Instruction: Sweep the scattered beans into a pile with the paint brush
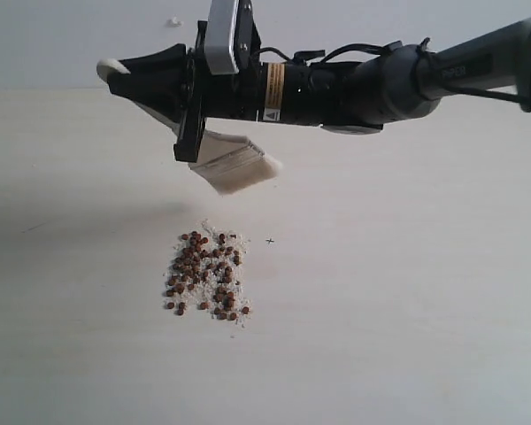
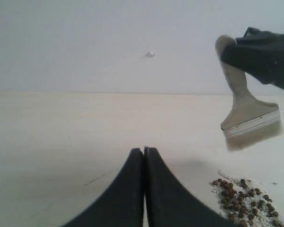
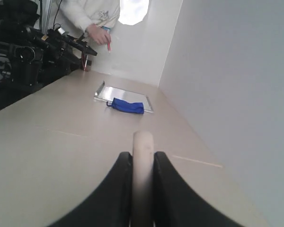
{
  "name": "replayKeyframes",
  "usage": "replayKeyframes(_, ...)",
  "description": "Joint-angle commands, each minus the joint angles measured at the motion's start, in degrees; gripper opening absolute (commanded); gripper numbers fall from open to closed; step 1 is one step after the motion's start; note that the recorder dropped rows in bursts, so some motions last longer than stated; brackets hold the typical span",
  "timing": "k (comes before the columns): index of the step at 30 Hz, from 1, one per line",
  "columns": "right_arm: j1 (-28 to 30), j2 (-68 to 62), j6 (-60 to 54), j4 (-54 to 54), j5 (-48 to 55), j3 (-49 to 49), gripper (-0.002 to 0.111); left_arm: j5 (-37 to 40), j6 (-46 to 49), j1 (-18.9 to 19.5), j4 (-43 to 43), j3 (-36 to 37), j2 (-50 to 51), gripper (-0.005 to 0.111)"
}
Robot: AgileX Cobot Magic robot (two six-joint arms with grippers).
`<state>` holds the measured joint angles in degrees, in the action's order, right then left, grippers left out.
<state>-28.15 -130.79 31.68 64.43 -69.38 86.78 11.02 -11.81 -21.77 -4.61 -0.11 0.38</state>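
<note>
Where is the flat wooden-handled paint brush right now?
Exterior view: the flat pale-handled brush hangs in the air left of centre, clamped in the right gripper, bristles above the pile of small reddish-brown beans and clear of the table.

Black right tool (image 1: 126, 76), black arm (image 1: 354, 88), yellow label (image 1: 274, 85).

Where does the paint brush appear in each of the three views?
Exterior view: the paint brush hangs in the air, upper centre-left, higher than the beans.
Left wrist view: in the air, bristles down, near the beans.
Right wrist view: only its handle end, between the black jaws.
Shared landmark: the beans, seen in the exterior and left wrist views, not the right.
</note>
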Motion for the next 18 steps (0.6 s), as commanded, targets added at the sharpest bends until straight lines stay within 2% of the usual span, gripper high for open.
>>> replayKeyframes(1,-0.2,-4.2,-0.1,0.1,-0.6,1.6,0.000,0.0,0.1,0.1,0.3,0.1,-0.2,0.000)
replayKeyframes(18,-3.9,-5.5,4.6,0.9,-0.6,1.7,0.000,0.0,0.1,0.1,0.3,0.1,-0.2,0.000)
